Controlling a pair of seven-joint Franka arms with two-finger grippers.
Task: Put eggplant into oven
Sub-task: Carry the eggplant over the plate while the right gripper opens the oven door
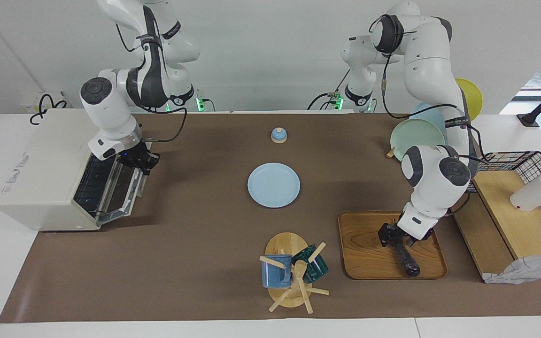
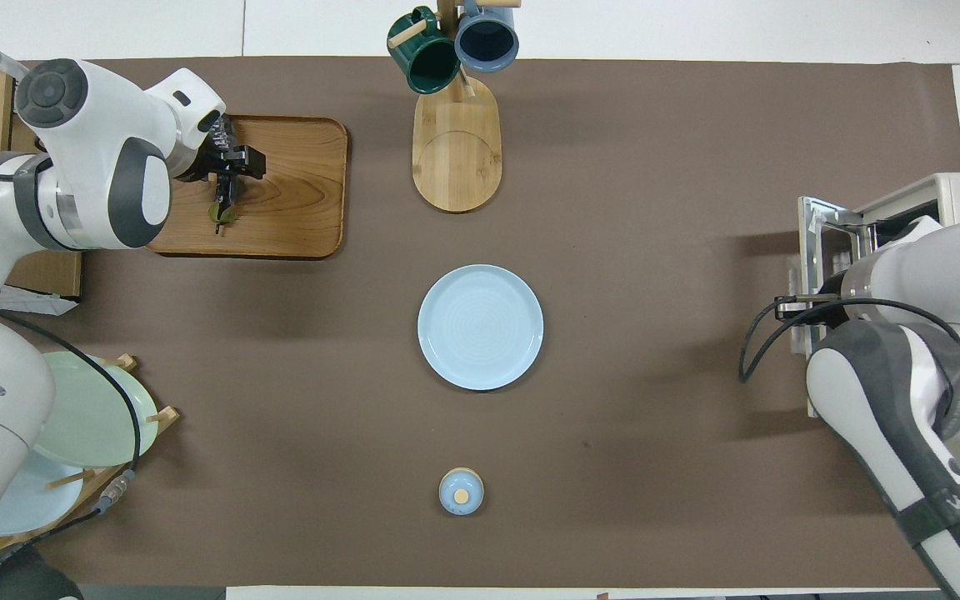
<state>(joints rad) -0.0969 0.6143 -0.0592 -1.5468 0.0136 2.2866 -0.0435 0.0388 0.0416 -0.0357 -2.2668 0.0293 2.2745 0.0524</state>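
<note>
1. Brown mat (image 1: 195,263) covers the table and bears every item listed below.
2. Off-white toaster oven (image 1: 40,173) at the right arm's end of the table; its glass door (image 1: 122,192) hangs partly open, tilted outward, with the wire rack visible inside.
3. Right gripper (image 1: 140,162) at the door's top edge, closed and pressed against the door; in the overhead view the arm hides the contact.
4. Wooden tray (image 1: 369,253) toward the left arm's end of the table.
5. Left gripper (image 1: 392,236) low over the tray, fingers closing around the eggplant's stem end.
6. Eggplant (image 1: 406,259), dark and glossy, slanting down from that gripper; its free end lies at the tray's surface; well apart from the oven.
7. Light blue plate (image 1: 274,185) mid-table; mug rack (image 1: 294,277) with a blue and a green mug farther from the robots.
8. Small blue lidded jar (image 1: 278,135) nearer to the robots than the plate.
</note>
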